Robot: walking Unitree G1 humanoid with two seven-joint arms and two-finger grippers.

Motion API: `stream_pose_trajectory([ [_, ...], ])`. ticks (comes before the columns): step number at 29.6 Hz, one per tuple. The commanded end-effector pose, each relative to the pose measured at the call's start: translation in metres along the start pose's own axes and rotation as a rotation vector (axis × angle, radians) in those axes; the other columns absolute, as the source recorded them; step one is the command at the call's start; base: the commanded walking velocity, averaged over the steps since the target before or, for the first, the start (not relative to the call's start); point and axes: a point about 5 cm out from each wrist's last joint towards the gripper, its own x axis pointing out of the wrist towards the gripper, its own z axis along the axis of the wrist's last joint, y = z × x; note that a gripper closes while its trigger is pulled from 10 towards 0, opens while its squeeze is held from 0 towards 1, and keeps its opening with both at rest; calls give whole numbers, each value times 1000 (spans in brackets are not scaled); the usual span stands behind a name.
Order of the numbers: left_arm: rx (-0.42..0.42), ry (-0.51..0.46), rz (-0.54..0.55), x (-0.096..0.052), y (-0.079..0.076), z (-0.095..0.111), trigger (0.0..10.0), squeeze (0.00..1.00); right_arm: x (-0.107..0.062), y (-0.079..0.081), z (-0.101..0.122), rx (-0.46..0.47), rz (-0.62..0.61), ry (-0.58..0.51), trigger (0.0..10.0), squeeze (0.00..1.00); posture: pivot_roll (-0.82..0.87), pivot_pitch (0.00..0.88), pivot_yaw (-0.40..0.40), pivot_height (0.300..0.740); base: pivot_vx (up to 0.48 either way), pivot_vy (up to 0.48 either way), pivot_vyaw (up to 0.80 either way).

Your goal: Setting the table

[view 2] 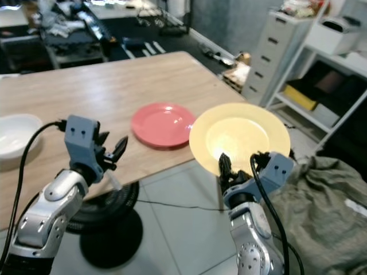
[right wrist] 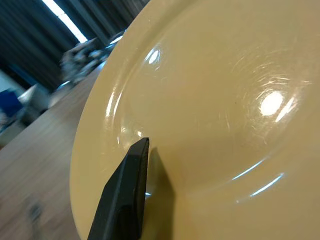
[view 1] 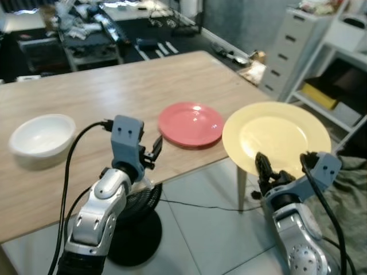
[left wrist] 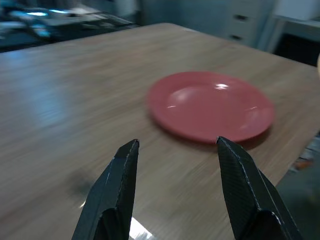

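My right gripper (view 1: 265, 167) is shut on the near rim of a large yellow plate (view 1: 277, 136), which it holds in the air just off the wooden table's (view 1: 109, 97) right corner. One black finger (right wrist: 125, 192) lies across the plate's top face (right wrist: 215, 100). A smaller red plate (view 1: 191, 124) rests on the table near its front edge, just left of the yellow one. My left gripper (view 1: 153, 150) hovers open over the table's front edge, left of the red plate (left wrist: 212, 105), nothing between its fingers (left wrist: 112, 192). A white bowl (view 1: 41, 136) sits at the table's left.
A black round stand base (view 1: 135, 220) and a cable lie on the tiled floor below the table edge. White drawers and shelves (view 1: 298, 46) stand at the right. A grey cloth heap (view 2: 327, 212) lies at the lower right. Cluttered furniture fills the back.
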Motion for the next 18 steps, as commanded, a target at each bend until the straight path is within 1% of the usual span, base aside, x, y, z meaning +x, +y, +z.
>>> stream_pose_trajectory([
  [1,1,26,0,0,-1,-5,10000,0,-4,3,-8,51,-5,13,10000,0,-94,0,47,740,0,0,0],
  [5,-12,23,-10,0,-3,-5,10000,0,-4,3,-9,50,-5,15,10000,0,-95,0,49,740,0,0,0],
  [18,-2,32,-7,2,-2,-6,10000,0,-4,4,-10,59,2,24,10000,0,-97,0,54,740,0,0,-800],
])
